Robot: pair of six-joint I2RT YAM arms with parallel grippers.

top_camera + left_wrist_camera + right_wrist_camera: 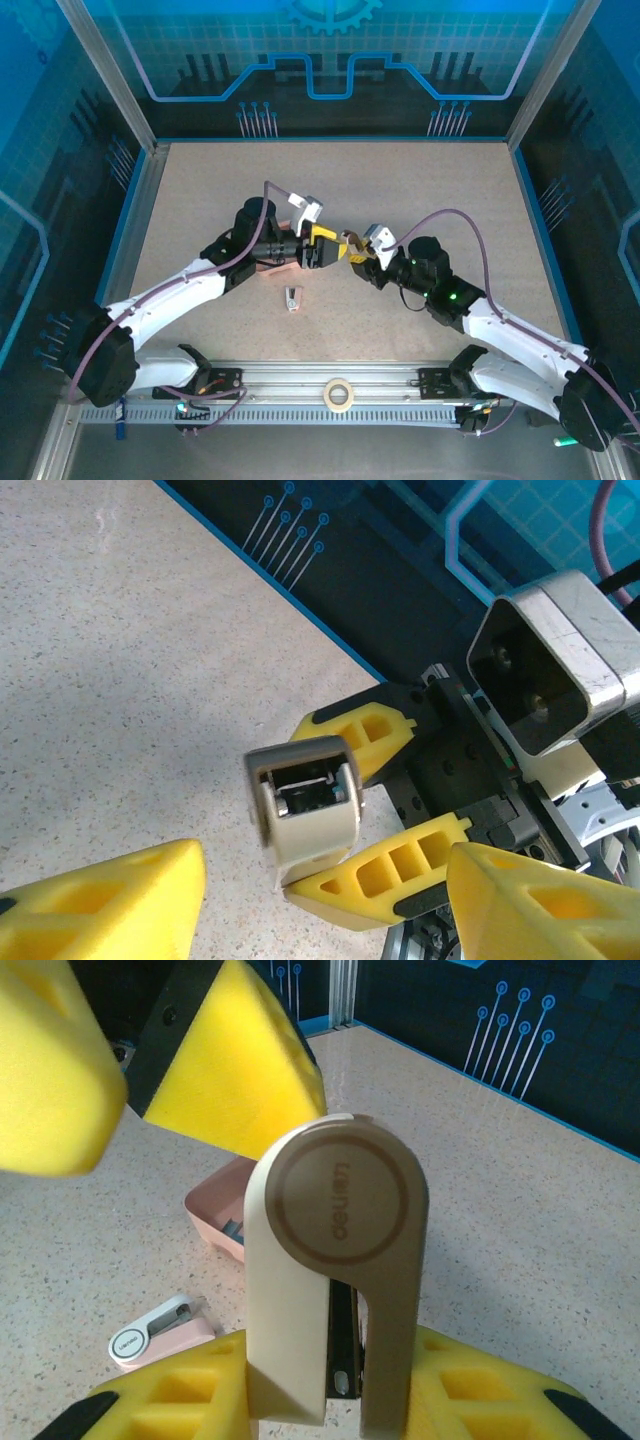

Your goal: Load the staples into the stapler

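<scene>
Stapler point(335, 1260) held in right jaws, left jaws open nearby, well off table point(450, 200) edges.

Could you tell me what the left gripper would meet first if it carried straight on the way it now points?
Probably the stapler, held directly ahead by the right gripper, though depth is unclear.

speckled beige tabletop point(420, 190) spreads under the right gripper point(353, 250); dark blue circuit-patterned walls point(330, 60) rise beyond it, an aluminium rail point(330, 375) lies along the table's near edge.
</scene>
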